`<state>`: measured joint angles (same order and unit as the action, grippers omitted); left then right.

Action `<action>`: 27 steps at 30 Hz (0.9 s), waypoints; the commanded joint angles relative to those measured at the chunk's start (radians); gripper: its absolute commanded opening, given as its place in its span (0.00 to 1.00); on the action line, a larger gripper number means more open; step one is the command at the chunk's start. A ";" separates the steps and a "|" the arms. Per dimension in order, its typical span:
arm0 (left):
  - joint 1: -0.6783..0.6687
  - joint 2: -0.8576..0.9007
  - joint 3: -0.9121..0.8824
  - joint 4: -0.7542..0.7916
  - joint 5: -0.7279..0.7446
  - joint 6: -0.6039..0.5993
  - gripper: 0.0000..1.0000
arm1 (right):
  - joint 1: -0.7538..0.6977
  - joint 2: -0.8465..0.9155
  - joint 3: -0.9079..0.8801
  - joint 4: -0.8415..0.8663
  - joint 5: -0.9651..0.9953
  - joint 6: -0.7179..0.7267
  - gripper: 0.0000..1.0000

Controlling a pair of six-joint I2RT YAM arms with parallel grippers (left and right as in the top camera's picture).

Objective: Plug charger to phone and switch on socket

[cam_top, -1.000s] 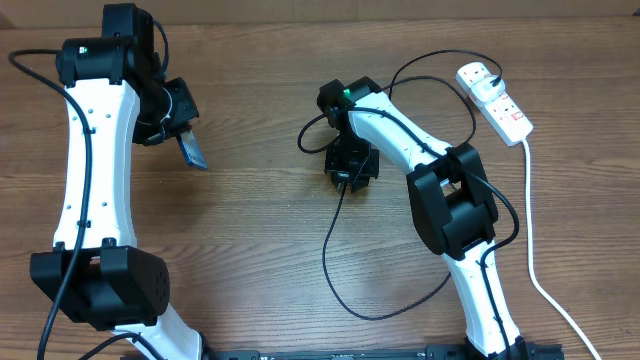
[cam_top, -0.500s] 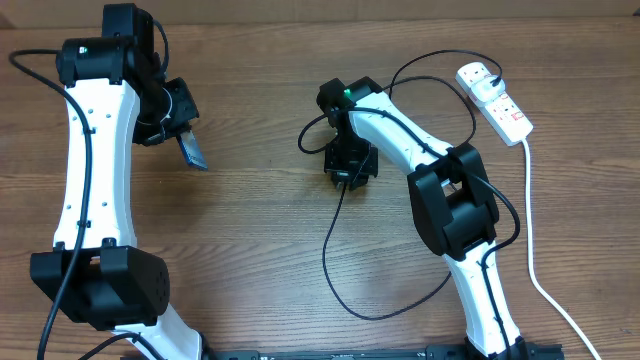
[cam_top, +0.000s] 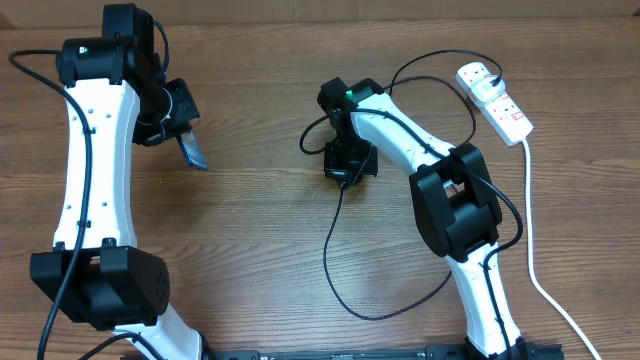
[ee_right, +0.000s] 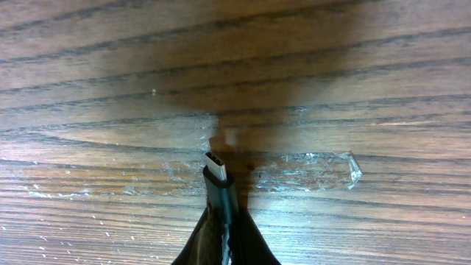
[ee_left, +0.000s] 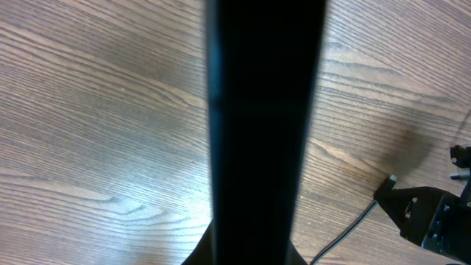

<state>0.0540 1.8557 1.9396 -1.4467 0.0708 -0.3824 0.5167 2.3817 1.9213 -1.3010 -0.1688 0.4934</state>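
My left gripper (cam_top: 181,133) is shut on the phone (cam_top: 193,152) and holds it edge-on above the table at the left. In the left wrist view the phone (ee_left: 265,110) is a dark slab that fills the middle and hides the jaws (ee_left: 250,256). My right gripper (cam_top: 346,170) is shut on the charger's connector end at mid table. In the right wrist view the connector tip (ee_right: 218,171) sticks out of the jaws (ee_right: 225,239), just above the wood. The black charger cable (cam_top: 330,260) loops down, round and up to the white socket (cam_top: 497,100) at the far right.
The socket's thick white lead (cam_top: 530,240) runs down the right side to the front edge. The cable loops lie around the right gripper. A patch of clear tape residue (ee_right: 309,171) sits on the wood by the connector tip. The right gripper also shows in the left wrist view (ee_left: 430,217).
My right gripper has shifted very slightly left and back with the connector. The left arm and the phone have not moved.
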 commanded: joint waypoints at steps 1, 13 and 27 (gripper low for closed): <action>-0.002 0.008 0.011 0.020 0.048 0.035 0.04 | -0.001 0.061 -0.012 0.019 0.014 -0.007 0.04; 0.000 0.008 0.012 0.274 0.804 0.259 0.04 | 0.014 -0.191 0.162 -0.064 -0.418 -0.345 0.04; 0.004 0.008 0.012 0.488 1.350 0.218 0.04 | 0.077 -0.561 0.162 0.011 -0.558 -0.423 0.04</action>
<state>0.0544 1.8565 1.9396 -0.9691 1.2373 -0.1730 0.5983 1.8317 2.0781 -1.3148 -0.7048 0.0681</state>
